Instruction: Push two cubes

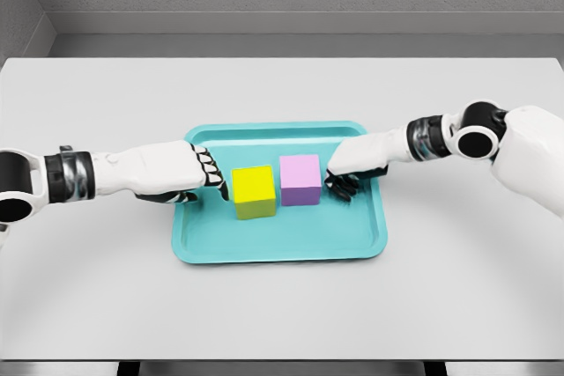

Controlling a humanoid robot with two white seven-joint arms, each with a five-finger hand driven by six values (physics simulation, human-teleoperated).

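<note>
1. The yellow cube (254, 191) and the pink cube (300, 180) are seen side by side near the middle of the teal tray (280, 251), which lies at the centre of the desk (282, 305). The cubes are very close or touching; the exact gap cannot be told.

2. The left hand (189, 178) is held just beside the yellow cube's outer face, fingers curled, nothing grasped. The right hand (352, 169) is placed just beside the pink cube's outer face, fingers bent downward toward the tray floor, nothing grasped. Whether either hand is already in contact cannot be told.

3. If both cubes are pressed inward with unequal force, the pair could be driven sideways toward one tray wall instead of being kept centred.

4. If contact is made off-centre or only by fingertips, a cube could be spun, and the faces would meet at an angle.

5. If pressure is applied high on a face, a cube might be tipped rather than slid.

6. The yellow cube sits slightly nearer the desk's front edge than the pink one; with this offset, the cubes could be slipped past each other under squeeze.

7. The light tray could be dragged across the desk by fingertips scraping its floor.
</note>
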